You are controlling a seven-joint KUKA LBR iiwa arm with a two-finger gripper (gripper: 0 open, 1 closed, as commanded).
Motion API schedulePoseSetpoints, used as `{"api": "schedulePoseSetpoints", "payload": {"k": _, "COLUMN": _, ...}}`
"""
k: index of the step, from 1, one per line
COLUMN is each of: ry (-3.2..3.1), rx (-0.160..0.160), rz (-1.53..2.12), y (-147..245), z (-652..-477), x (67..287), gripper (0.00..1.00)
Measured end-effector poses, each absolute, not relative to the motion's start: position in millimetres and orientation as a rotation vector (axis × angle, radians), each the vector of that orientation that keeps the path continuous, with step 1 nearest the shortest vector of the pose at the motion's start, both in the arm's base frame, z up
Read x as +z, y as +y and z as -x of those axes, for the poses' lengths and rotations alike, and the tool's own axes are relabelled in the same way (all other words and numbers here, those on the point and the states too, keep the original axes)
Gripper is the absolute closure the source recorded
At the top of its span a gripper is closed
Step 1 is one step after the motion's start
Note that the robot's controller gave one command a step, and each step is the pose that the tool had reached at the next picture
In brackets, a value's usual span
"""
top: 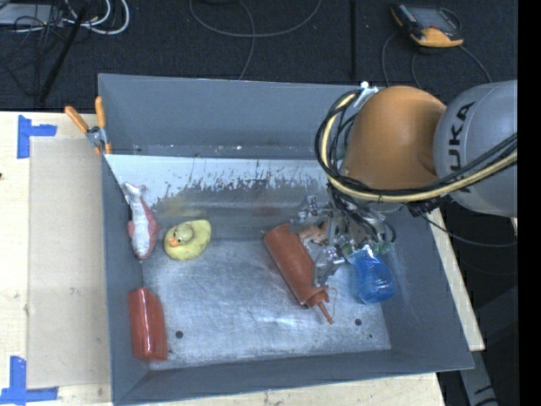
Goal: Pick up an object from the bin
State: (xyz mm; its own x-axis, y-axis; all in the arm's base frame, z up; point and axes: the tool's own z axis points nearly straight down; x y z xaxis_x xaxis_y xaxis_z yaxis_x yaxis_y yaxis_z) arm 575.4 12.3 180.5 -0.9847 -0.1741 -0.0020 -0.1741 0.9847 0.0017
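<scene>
Grey metal bin (237,307) floor lies largely bare, and right of centre the gripper (336,252) sits low between a brown-red bottle (292,265) and a blue bottle-like thing (370,279), open or closed I cannot tell; seemingly the grasping step, next needing a firm close and straight lift.
</scene>
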Motion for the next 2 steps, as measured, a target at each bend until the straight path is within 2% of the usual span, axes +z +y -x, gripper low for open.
{"api": "schedulePoseSetpoints", "payload": {"k": 1, "ry": 3.139, "rx": 0.001, "rz": 0.132, "y": -26, "z": -570.1, "x": 160, "gripper": 0.00}}
{"api": "schedulePoseSetpoints", "payload": {"k": 2, "ry": 3.137, "rx": 0.001, "rz": -0.185, "y": -23, "z": -562.4, "x": 141, "gripper": 0.00}}
